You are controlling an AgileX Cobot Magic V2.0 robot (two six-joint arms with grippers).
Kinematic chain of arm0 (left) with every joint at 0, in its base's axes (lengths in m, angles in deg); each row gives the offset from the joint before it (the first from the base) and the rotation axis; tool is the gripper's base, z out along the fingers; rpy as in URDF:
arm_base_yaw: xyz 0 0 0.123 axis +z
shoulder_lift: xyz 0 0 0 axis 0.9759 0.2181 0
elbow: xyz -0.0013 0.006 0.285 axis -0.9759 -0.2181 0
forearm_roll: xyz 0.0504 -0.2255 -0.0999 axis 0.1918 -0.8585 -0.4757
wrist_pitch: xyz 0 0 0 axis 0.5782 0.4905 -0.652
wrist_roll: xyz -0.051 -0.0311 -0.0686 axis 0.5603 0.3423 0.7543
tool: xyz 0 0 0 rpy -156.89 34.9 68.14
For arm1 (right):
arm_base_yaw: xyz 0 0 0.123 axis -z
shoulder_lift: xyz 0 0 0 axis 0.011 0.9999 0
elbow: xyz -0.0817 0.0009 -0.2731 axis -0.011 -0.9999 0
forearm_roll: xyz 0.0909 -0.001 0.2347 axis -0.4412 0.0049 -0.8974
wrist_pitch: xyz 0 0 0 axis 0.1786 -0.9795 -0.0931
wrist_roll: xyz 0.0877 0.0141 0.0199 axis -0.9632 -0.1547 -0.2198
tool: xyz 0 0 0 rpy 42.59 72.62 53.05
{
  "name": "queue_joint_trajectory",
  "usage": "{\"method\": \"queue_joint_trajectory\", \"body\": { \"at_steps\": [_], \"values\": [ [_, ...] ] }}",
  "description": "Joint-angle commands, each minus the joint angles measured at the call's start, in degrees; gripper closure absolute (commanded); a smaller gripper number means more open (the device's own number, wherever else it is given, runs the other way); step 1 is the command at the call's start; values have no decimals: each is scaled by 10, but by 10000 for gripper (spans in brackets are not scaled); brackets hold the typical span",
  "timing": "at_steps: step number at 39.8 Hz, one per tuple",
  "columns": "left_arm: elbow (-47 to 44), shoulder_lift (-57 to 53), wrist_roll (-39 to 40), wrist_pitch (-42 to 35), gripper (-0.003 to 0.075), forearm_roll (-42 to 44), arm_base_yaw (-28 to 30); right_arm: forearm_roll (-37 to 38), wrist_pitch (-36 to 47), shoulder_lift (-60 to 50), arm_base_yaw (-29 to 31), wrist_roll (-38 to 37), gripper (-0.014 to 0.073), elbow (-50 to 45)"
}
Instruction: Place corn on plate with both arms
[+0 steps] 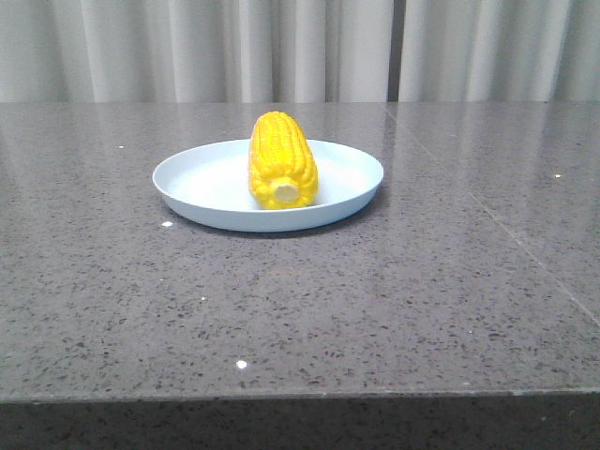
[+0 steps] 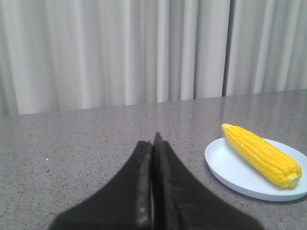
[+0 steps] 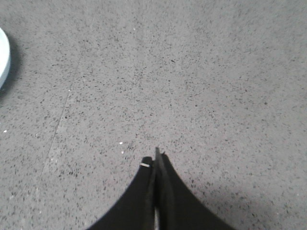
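Observation:
The bright yellow corn (image 1: 279,159) lies on the pale blue plate (image 1: 197,183) in the middle of the table, its pale stub end toward the camera. In the left wrist view the corn (image 2: 261,154) rests across the plate (image 2: 228,165), off to one side of my left gripper (image 2: 152,141), which is shut and empty, well apart from the plate. My right gripper (image 3: 156,158) is shut and empty over bare table; only a sliver of the plate's rim (image 3: 4,57) shows at that view's edge. Neither gripper shows in the front view.
The grey speckled stone table (image 1: 422,281) has a seam line running along its right part. White curtains (image 1: 300,47) hang behind the table. The table's front edge (image 1: 300,398) runs across the bottom of the front view.

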Motion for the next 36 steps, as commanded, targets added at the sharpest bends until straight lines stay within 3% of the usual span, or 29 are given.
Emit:
{"method": "queue_joint_trajectory", "body": {
  "at_steps": [1,13,36],
  "values": [
    [15,7,7,-46,741,0,1,8,84,-71,4,6,655,-35],
    [15,7,7,-46,741,0,1,-2,103,-231,4,6,655,-113],
    [15,7,7,-46,741,0,1,-2,105,-242,4,6,655,-113]
  ]
}}
